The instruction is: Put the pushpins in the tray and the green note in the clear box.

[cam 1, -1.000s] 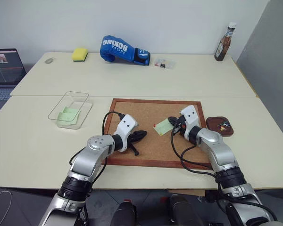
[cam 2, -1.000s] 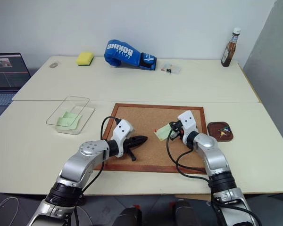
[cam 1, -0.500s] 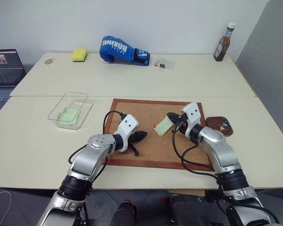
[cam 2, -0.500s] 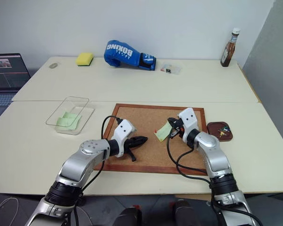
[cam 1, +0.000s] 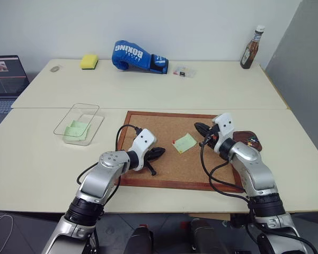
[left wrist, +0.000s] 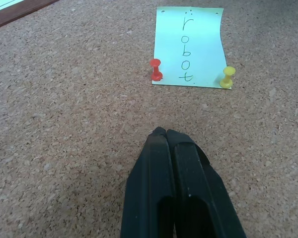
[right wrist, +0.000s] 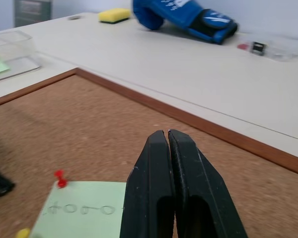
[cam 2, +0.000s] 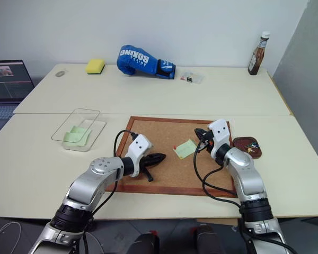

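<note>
The left gripper [cam 1: 160,152] is seen over the near-left part of the cork board [cam 1: 148,127], fingers pressed together with nothing between them, tip pointed right. In the left wrist view the closed fingers [left wrist: 171,163] are aimed at the green note [left wrist: 188,47], which lies apart from them, farther along the cork. The green note [cam 1: 184,142] is laid flat near the middle of the board, between the two grippers, right of the left gripper and left of the right one. "robot" is written on it by hand. A red pushpin [left wrist: 155,69] is stuck at one corner of the note's edge nearest the left gripper, a yellow pushpin [left wrist: 227,77] at the other corner of that edge. The right gripper [cam 1: 200,127] is held above the board just right of and slightly beyond the note, fingers shut on nothing, tip pointed left. In the right wrist view the note [right wrist: 84,210] is seen below the closed fingers [right wrist: 169,168], not touched.

The tray [cam 1: 243,135] is set on the table [cam 1: 37,159] just right of the board, partly hidden behind the right arm, with a few small coloured pins in it. The clear box [cam 1: 79,123] is placed well left of the board, with a pale green slip [cam 1: 76,128] inside.

On the far table a yellow sponge [cam 1: 88,61], blue boxing glove [cam 1: 138,55], small clear case [cam 1: 184,71] and brown bottle [cam 1: 252,48] are lined up left to right.
</note>
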Robot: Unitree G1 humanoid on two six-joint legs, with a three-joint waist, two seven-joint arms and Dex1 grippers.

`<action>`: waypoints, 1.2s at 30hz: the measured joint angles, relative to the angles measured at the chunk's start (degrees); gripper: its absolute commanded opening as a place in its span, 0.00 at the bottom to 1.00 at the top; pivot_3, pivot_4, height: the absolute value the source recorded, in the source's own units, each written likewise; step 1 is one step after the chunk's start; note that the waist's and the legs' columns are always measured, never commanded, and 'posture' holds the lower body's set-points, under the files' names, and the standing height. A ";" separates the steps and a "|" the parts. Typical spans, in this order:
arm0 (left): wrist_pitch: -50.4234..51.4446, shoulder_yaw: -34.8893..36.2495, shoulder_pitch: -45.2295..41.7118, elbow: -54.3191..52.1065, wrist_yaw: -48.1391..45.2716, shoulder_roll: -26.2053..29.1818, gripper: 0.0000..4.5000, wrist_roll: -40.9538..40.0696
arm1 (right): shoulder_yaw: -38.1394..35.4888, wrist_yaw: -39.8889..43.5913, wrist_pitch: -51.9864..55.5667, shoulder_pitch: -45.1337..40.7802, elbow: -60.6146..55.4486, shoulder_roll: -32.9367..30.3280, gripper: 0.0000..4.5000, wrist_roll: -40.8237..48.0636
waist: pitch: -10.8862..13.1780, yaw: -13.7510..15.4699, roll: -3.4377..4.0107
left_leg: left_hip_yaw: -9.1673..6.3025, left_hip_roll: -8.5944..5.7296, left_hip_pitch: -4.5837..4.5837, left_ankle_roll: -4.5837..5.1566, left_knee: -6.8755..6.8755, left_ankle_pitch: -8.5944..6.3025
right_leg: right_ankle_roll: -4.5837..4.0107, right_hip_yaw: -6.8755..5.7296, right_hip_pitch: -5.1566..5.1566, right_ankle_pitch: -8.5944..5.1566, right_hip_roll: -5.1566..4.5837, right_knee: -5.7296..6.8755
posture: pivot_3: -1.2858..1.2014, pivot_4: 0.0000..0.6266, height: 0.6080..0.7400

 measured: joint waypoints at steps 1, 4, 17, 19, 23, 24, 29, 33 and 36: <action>0.00 -0.06 0.13 -0.05 0.01 0.00 0.00 0.00 | -1.26 -1.54 0.78 0.14 -0.43 -0.64 0.00 -0.11 | 0.00 0.02 0.00 | 0.00 -0.01 -0.01 0.00 0.00 0.00 | 0.00 0.00 0.00 0.00 -0.01 -0.01 | 0.52 0.24 1.00; 0.00 -0.16 0.41 -0.32 0.09 0.00 0.00 -0.01 | -5.51 -6.00 3.01 1.50 -0.83 -3.55 0.00 -1.06 | -0.01 0.11 -0.01 | 0.01 -0.02 -0.01 0.00 -0.08 0.00 | -0.01 0.00 0.00 -0.02 -0.03 -0.06 | 0.52 0.24 1.00; 0.00 -0.12 0.48 -0.43 0.33 0.30 0.00 -0.06 | -12.35 -11.53 10.26 5.09 -1.63 -6.23 0.00 -0.51 | -0.07 -0.07 0.08 | 0.07 -0.02 0.08 0.00 -0.22 0.00 | -0.04 0.02 0.01 -0.10 -0.03 -0.06 | 0.52 0.24 1.00; 0.00 -0.12 0.40 -0.41 0.16 0.31 0.00 -0.06 | -12.30 -11.52 10.59 4.75 -1.63 -6.17 0.00 -0.43 | -0.07 -0.07 0.08 | 0.07 -0.02 0.07 0.00 -0.23 0.00 | -0.03 0.02 0.01 -0.10 -0.03 -0.06 | 0.52 0.24 1.00; 0.00 -0.12 0.68 -0.47 0.13 0.42 0.00 -0.06 | -12.29 -11.44 12.39 4.49 -1.63 -6.16 0.12 0.09 | -0.07 -0.07 0.08 | 0.07 -0.02 0.07 0.00 -0.23 0.00 | -0.03 0.02 0.00 -0.10 -0.03 -0.06 | 0.52 0.24 1.00; 0.00 -0.12 0.73 -0.54 0.13 0.49 0.00 -0.06 | -12.27 -11.37 12.75 4.54 -1.63 -6.21 0.18 0.11 | -0.07 -0.07 0.08 | 0.07 -0.01 0.07 0.00 -0.23 0.00 | -0.03 0.02 0.00 -0.10 -0.03 -0.06 | 0.52 0.24 1.00; 0.00 -0.11 1.03 -0.96 0.46 0.58 0.00 -0.06 | -11.43 -10.61 13.71 6.10 -1.63 -6.92 0.40 -0.04 | -0.07 -0.07 0.08 | 0.07 -0.01 0.07 0.00 -0.26 0.00 | -0.03 0.03 0.00 -0.12 -0.03 -0.07 | 0.52 0.24 1.00; 0.01 -0.11 1.00 -0.93 0.63 0.57 0.00 -0.06 | -11.36 -10.62 13.71 6.16 -1.63 -6.93 0.57 0.00 | -0.07 -0.07 0.08 | 0.07 -0.01 0.08 0.00 -0.25 0.00 | -0.02 0.02 0.00 -0.12 -0.03 -0.07 | 0.52 0.24 1.00; 0.01 -0.11 0.92 -0.90 0.60 0.57 0.00 -0.08 | -11.37 -10.62 13.65 6.10 -1.63 -7.07 0.70 0.00 | -0.07 -0.07 0.08 | 0.07 -0.01 0.08 0.00 -0.25 0.00 | -0.02 0.02 0.00 -0.12 -0.03 -0.07 | 0.52 0.24 1.00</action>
